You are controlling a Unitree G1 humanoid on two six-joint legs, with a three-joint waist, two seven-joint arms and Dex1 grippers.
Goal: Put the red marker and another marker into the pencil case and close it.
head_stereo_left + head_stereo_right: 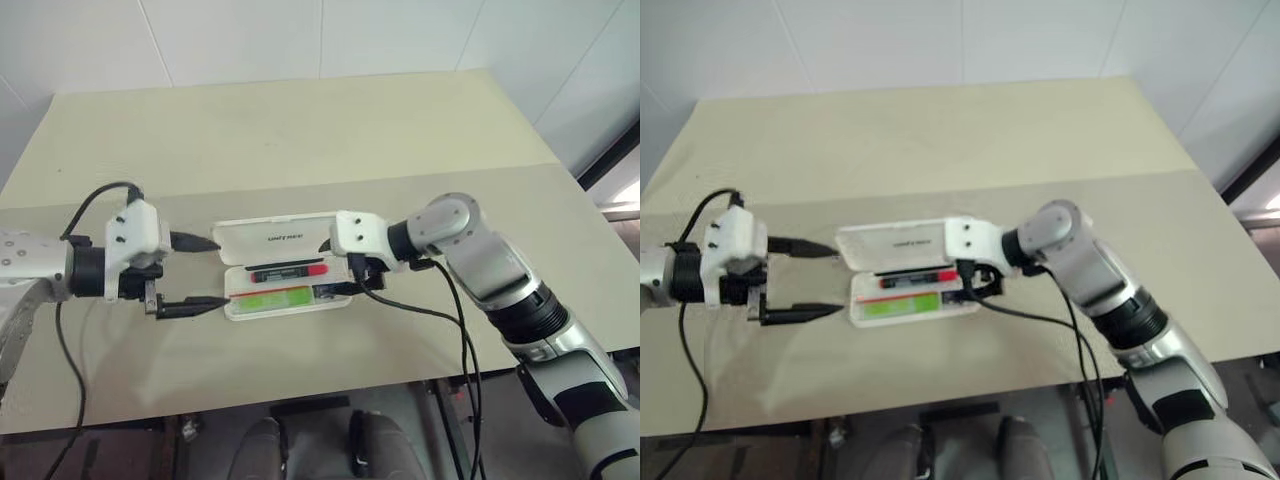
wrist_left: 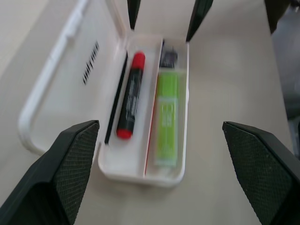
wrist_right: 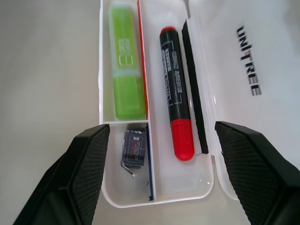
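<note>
The white pencil case (image 1: 275,238) lies open in the middle of the table, its lid folded back to the far side. The red marker (image 1: 288,271) lies in the case's far channel, black barrel with a red cap (image 3: 183,138). The other marker (image 1: 270,298), light green, lies in the near channel (image 3: 125,84). My left gripper (image 1: 218,272) stands open at the case's left end, its fingers apart and holding nothing. My right gripper (image 1: 345,275) hangs open over the case's right end, and its fingers (image 3: 93,173) flank the tray without gripping anything.
A small dark item (image 3: 132,150) sits in the little end compartment of the case. The beige table (image 1: 330,130) stretches far behind the case, with its front edge close on the near side. Black cables (image 1: 455,330) hang from my right arm.
</note>
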